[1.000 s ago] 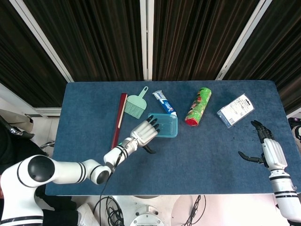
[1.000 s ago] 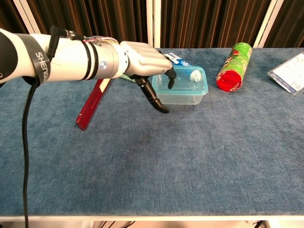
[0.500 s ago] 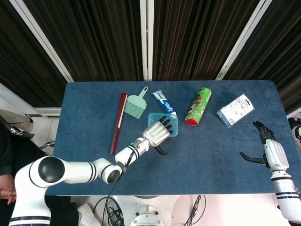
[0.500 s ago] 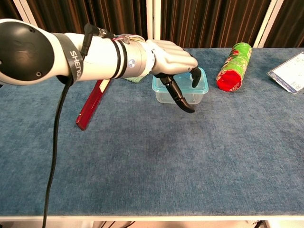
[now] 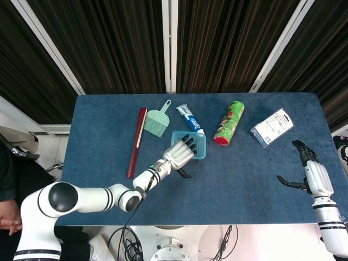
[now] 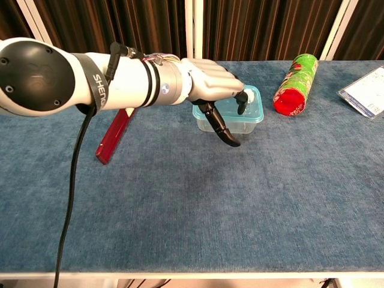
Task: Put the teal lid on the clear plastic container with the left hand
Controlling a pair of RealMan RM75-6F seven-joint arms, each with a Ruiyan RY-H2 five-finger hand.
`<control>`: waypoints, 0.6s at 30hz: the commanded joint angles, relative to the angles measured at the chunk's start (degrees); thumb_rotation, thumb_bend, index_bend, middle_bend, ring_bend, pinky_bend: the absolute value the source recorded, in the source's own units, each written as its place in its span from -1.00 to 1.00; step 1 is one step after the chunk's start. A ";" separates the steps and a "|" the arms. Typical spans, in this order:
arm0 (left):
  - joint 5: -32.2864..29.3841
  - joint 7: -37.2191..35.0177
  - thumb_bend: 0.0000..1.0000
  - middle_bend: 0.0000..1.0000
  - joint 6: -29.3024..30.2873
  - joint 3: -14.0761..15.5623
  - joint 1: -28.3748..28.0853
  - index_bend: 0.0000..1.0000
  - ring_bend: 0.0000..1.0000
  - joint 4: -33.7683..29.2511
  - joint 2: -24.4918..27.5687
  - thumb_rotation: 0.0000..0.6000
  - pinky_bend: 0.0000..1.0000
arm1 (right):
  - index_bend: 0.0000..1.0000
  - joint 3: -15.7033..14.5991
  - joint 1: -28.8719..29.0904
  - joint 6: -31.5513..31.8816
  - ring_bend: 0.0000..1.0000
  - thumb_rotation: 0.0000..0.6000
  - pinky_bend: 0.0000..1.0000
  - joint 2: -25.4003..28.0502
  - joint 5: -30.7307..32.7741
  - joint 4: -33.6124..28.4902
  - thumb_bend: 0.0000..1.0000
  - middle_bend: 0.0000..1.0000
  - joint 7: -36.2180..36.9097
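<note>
The clear plastic container (image 5: 200, 147) (image 6: 249, 122) stands mid-table with the teal lid (image 6: 256, 108) lying on top of it. My left hand (image 5: 179, 152) (image 6: 210, 87) lies flat over the lid's left part, fingers spread and reaching across it, thumb hanging down in front of the container's near wall. Whether the fingers press on the lid or hover just above it I cannot tell. The hand hides part of the lid. My right hand (image 5: 307, 168) rests open near the table's right edge, far from the container, seen only in the head view.
A red stick (image 5: 137, 141) (image 6: 117, 135) and a teal hand brush (image 5: 157, 122) lie left of the container. A toothpaste tube (image 5: 190, 118) lies just behind it, a green can (image 5: 229, 123) (image 6: 295, 83) to its right, and a white packet (image 5: 272, 127) (image 6: 366, 90) further right.
My left hand swept rightward over the container, then drew slightly back to the left; its fingers now lie lower over the lid. The right hand stayed put.
</note>
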 commanded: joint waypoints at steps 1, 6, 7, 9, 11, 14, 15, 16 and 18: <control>0.68 -1.16 -0.82 -0.71 0.77 -1.03 0.55 -0.50 -1.00 -0.97 1.07 -0.26 -1.00 | -1.00 0.03 -0.16 0.19 -1.00 1.00 -1.00 0.14 0.12 -0.19 -0.82 -1.00 -0.07; 0.25 -3.16 -0.82 -0.71 1.71 -2.52 1.77 -0.50 -1.00 -1.61 3.29 -0.26 -1.00 | -1.00 0.01 -0.33 0.45 -1.00 1.00 -1.00 0.31 0.04 -0.44 -0.82 -1.00 -0.16; -0.31 -3.18 -0.82 -0.71 1.60 -2.48 1.97 -0.50 -1.00 -1.38 3.72 -0.26 -1.00 | -1.00 -0.01 -0.35 0.48 -1.00 1.00 -1.00 0.33 0.00 -0.47 -0.82 -1.00 -0.19; -1.73 -2.98 -0.82 -0.71 1.12 -2.23 2.19 -0.51 -1.00 -0.74 4.21 -0.25 -1.00 | -1.00 0.01 -0.30 0.42 -1.00 1.00 -1.00 0.28 -0.01 -0.48 -0.82 -1.00 -0.17; -3.12 -2.77 -0.82 -0.72 0.86 -2.03 2.35 -0.51 -1.00 0.12 4.25 -0.25 -1.00 | -1.00 0.04 -0.22 0.37 -1.00 1.00 -1.00 0.20 -0.09 -0.46 -0.82 -1.00 -0.16; -5.31 -2.43 -0.82 -0.71 0.24 -1.62 2.57 -0.51 -1.00 1.57 4.11 -0.26 -1.00 | -1.00 0.03 -0.12 0.36 -1.00 1.00 -1.00 0.05 -0.29 -0.45 -0.82 -1.00 -0.22; -5.85 -2.30 -0.82 -0.71 0.07 -1.50 2.61 -0.51 -1.00 1.85 4.08 -0.26 -1.00 | -1.00 0.03 -0.10 0.35 -1.00 1.00 -1.00 0.03 -0.32 -0.45 -0.82 -1.00 -0.21; -6.32 -2.14 -0.82 -0.71 -0.05 -1.31 2.67 -0.51 -1.00 2.14 4.03 -0.26 -1.00 | -1.00 0.02 -0.08 0.30 -1.00 1.00 -1.00 0.02 -0.35 -0.48 -0.82 -1.00 -0.18; -6.73 -1.64 -0.82 -0.71 -0.30 -0.84 2.66 -0.51 -1.00 2.41 3.94 -0.26 -1.00 | -1.00 0.02 -0.06 0.26 -1.00 1.00 -1.00 0.04 -0.35 -0.49 -0.82 -1.00 -0.19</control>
